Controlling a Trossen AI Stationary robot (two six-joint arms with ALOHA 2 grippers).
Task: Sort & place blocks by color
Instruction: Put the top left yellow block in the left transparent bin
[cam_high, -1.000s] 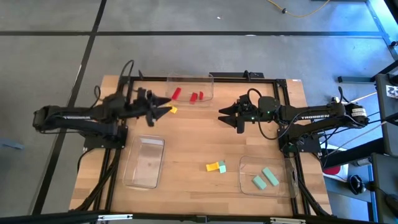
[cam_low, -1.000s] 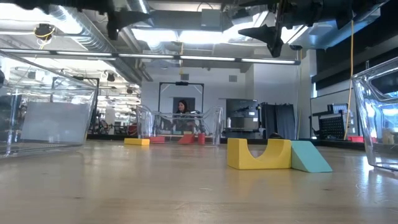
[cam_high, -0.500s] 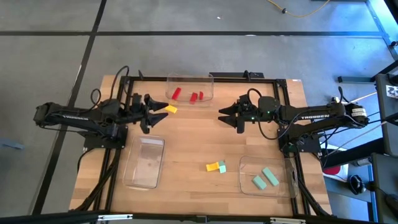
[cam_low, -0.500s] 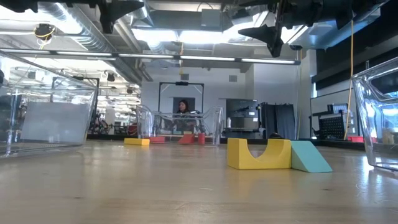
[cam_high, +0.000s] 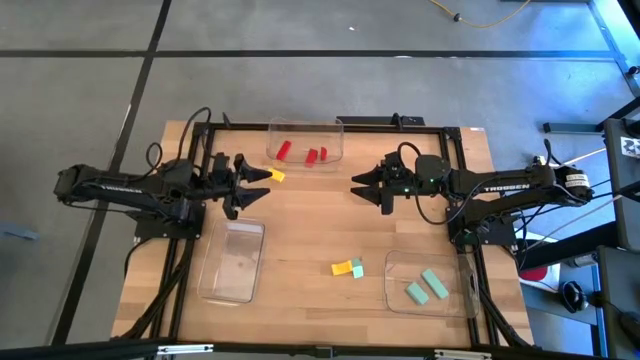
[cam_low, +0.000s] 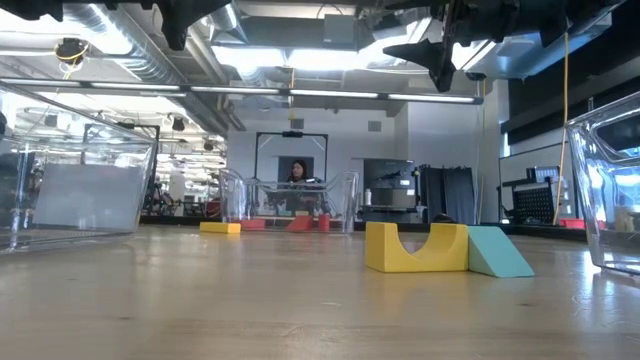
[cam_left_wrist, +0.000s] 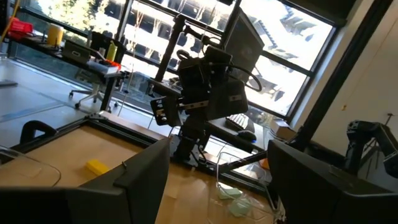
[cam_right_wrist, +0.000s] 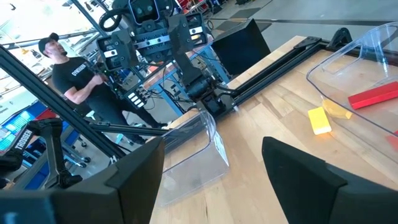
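My left gripper (cam_high: 252, 186) hovers open over the table's far left part, a short way left of a small yellow block (cam_high: 276, 176) that lies flat on the wood; the left wrist view also shows this block (cam_left_wrist: 97, 167). My right gripper (cam_high: 361, 186) waits open, raised near the table's far middle. Three red blocks (cam_high: 312, 155) lie in the far clear tray (cam_high: 305, 124). A yellow arch block (cam_high: 343, 267) and a green block (cam_high: 357, 268) stand together on the near middle of the table. Two green blocks (cam_high: 425, 288) lie in the near right tray (cam_high: 392, 262).
A clear tray (cam_high: 232, 260) with nothing in it sits near left, below my left arm. A black frame (cam_high: 400, 124) runs along the table's edges. Bare wood lies between the two grippers. A person (cam_right_wrist: 68, 74) stands in the room beyond the table.
My left gripper has shifted a little toward the table's near side, still just left of the yellow block, which stays on the wood beside the far tray. Over the last half second it has kept still.
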